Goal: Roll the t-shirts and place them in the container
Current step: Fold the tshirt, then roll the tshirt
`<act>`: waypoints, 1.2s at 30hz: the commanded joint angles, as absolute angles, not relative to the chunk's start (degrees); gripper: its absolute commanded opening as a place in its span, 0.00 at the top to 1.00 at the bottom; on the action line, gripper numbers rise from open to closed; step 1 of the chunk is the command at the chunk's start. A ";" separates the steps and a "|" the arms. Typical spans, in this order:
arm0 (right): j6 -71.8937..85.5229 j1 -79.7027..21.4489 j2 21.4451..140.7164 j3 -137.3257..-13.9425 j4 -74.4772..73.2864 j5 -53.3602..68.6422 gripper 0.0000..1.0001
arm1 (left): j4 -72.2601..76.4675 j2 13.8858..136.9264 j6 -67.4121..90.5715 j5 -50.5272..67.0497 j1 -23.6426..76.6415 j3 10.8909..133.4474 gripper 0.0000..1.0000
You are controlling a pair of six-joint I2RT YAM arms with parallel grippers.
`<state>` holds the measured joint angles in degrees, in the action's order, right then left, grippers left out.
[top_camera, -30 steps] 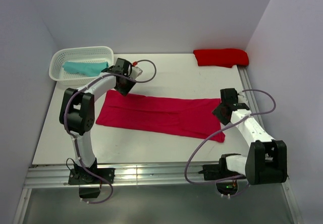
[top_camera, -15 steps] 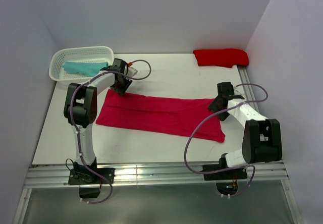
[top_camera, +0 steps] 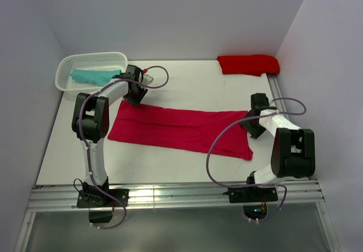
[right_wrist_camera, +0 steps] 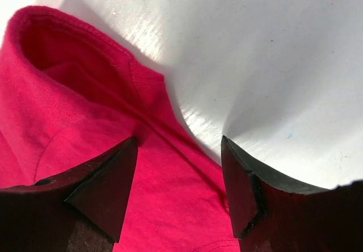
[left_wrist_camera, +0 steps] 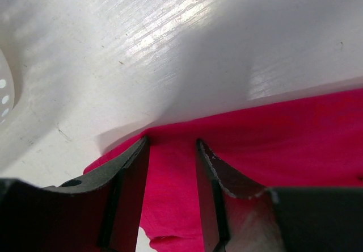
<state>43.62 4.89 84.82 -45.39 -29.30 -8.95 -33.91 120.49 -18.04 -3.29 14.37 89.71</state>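
Lying flat as a long strip across the middle of the top view, the crimson shirt [top_camera: 181,128] has a gripper at each end. The left gripper [top_camera: 133,97] is at its upper left corner, jaws narrowly parted and gripping nothing, with flat cloth showing between the tips. The right gripper [top_camera: 251,126] is at the upper right corner, jaws wide, tips over the cloth beside its edge. The scarlet shirt [top_camera: 248,64] lies bunched at upper right; the teal shirt [top_camera: 96,76] lies in the basket [top_camera: 65,67] at upper left.
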 commanded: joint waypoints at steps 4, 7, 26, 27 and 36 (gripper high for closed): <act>41.84 5.54 80.52 -45.52 -30.58 -9.31 0.28 | -33.57 119.97 -17.75 -2.55 13.54 89.82 0.53; 40.70 5.89 78.23 -45.35 -30.76 -8.62 0.20 | -33.49 118.66 -18.28 -1.58 13.54 89.65 0.50; 37.27 4.66 86.13 -45.00 -31.90 -4.57 0.48 | -39.72 104.95 -18.11 7.11 15.12 92.73 0.50; 37.27 4.48 87.18 -45.70 -32.60 -4.92 0.55 | -39.90 103.11 -18.11 7.38 15.12 92.64 0.50; 36.92 3.25 93.51 -53.50 -38.66 -14.39 0.92 | -41.13 93.44 -18.72 8.88 15.12 88.86 0.49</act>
<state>37.65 3.03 90.70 -50.11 -35.14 -6.85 -40.29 97.65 -18.28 6.81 15.03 90.15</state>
